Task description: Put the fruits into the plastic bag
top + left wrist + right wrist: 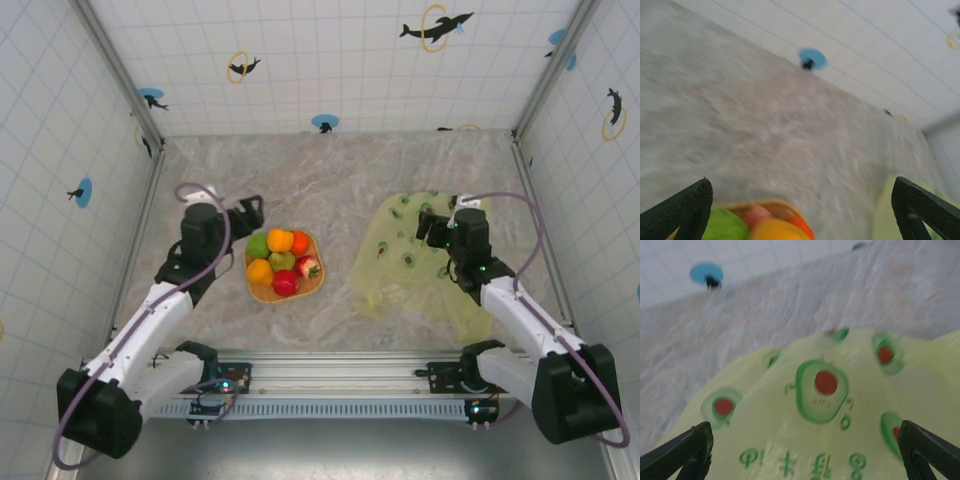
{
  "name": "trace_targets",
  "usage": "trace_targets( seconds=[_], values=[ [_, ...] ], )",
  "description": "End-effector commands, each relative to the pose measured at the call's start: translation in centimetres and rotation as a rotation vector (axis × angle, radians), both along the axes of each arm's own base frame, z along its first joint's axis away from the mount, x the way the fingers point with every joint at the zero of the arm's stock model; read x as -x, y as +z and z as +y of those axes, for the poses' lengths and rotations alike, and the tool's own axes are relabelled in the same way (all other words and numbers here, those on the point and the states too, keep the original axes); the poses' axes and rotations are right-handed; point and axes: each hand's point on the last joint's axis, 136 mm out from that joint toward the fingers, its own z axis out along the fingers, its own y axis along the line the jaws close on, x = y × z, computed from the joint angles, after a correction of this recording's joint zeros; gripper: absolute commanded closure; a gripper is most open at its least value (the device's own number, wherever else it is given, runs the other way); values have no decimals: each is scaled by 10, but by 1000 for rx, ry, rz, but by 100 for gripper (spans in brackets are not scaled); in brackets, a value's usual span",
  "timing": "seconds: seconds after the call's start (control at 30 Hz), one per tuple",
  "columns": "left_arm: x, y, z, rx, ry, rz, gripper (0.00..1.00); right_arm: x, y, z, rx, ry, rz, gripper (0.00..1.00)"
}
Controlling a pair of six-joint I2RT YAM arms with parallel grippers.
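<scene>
While both arms reach over a marbled table, a pile of small toy fruits, orange, green and red, sits in a shallow light-brown basket near the middle. The left gripper hovers just beside the basket's far left edge, fingers spread wide with nothing between them. Well apart to the right, a crinkly yellow-green plastic bag printed with avocados lies flat. The right gripper hangs over the bag's far part, likewise spread and empty.
</scene>
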Motion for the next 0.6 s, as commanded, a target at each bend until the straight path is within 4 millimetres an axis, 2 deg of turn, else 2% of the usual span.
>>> trace_targets(
  seconds=[0.0,0.17,0.23,0.33,0.47,0.5,0.57],
  values=[
    [20,-8,-40,-58,-111,76,10,14,-22,19,35,101,167,7],
    [54,-28,-120,-109,-345,135,8,21,-31,19,58,103,207,9],
    [73,-45,-158,-96,-472,186,7,21,-28,22,30,105,186,8],
    [97,-69,-199,-83,-617,251,5,21,-25,23,15,106,168,8],
    [104,-103,-224,-100,-668,316,9,20,-26,20,32,97,172,8],
    [102,-112,-227,-106,-662,337,12,20,-27,20,36,98,172,8],
    [100,-122,-235,-106,-674,351,27,21,-27,19,46,99,174,8]
  ],
)
